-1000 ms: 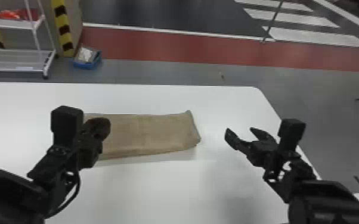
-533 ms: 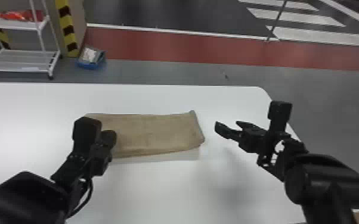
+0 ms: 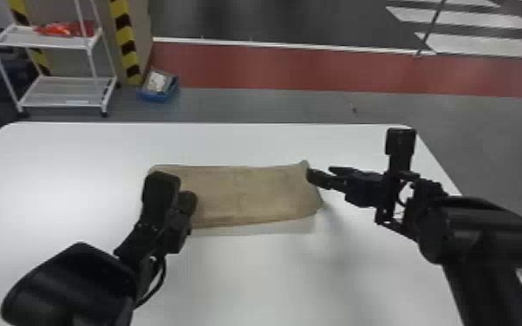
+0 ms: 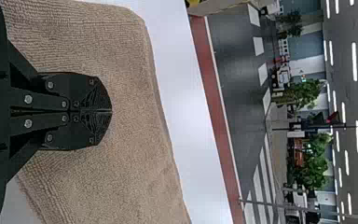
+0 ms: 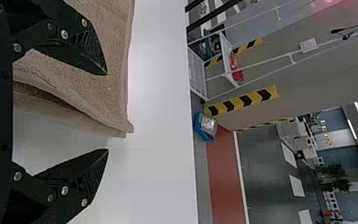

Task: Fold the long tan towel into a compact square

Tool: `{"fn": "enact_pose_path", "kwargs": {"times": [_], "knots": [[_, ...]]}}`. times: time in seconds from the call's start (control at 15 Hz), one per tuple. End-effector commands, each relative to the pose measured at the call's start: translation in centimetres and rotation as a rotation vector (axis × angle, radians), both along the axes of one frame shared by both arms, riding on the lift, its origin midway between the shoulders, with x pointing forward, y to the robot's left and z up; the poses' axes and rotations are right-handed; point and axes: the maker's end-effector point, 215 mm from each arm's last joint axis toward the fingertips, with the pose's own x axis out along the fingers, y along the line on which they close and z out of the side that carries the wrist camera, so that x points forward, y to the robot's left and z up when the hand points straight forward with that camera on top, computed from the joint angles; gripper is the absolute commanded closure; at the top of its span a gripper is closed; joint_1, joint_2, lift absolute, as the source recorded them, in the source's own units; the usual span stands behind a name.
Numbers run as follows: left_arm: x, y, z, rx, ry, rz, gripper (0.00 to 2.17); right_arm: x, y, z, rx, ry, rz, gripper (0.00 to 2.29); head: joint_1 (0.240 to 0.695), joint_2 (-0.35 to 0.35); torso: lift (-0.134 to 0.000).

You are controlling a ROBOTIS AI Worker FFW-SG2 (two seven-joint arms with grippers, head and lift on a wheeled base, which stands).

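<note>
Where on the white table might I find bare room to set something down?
The white table is bare between the towel and the far edge, left of the towel, and nearer the robot between its arms. The towel's ends are crowded: the left gripper is over one, the right gripper at the other.

Slanting the left arm (image 3: 73, 286) up from the head view's bottom edge, aiming the left hand (image 3: 187, 203) forward and holding its fingers (image 4: 81, 88) together. Angling the right arm (image 3: 477, 234) in from the lower right, pointing the right hand (image 3: 320, 172) inward and spreading its fingers (image 5: 81, 46) wide.
</note>
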Motion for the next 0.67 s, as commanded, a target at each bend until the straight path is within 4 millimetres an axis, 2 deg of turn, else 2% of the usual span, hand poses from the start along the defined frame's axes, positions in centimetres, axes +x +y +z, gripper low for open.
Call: {"fn": "enact_pose_path", "kwargs": {"times": [0.0, 0.13, 0.33, 0.6], "knots": [[0.0, 0.2, -0.1, 0.006, 0.001, 0.001, 1.91, -0.3, 0.9, -0.9, -0.023, 0.028, 0.017, 0.41, 0.695, -0.103, -0.123], [-0.1, 0.5, -0.3, 0.009, 0.003, 0.002, 1.91, -0.9, 1.4, -2.3, -0.067, 0.055, 0.029, 0.44, 0.695, -0.096, -0.123], [0.0, 0.7, -0.2, 0.01, 0.002, 0.004, 1.91, -1.2, 2.3, -3.4, -0.097, 0.069, 0.042, 0.47, 0.695, -0.083, -0.123], [0.2, 1.7, -0.4, 0.01, 0.008, 0.017, 1.91, -0.5, 2.3, -4.1, -0.119, 0.084, 0.038, 0.47, 0.695, -0.072, -0.123]]}}
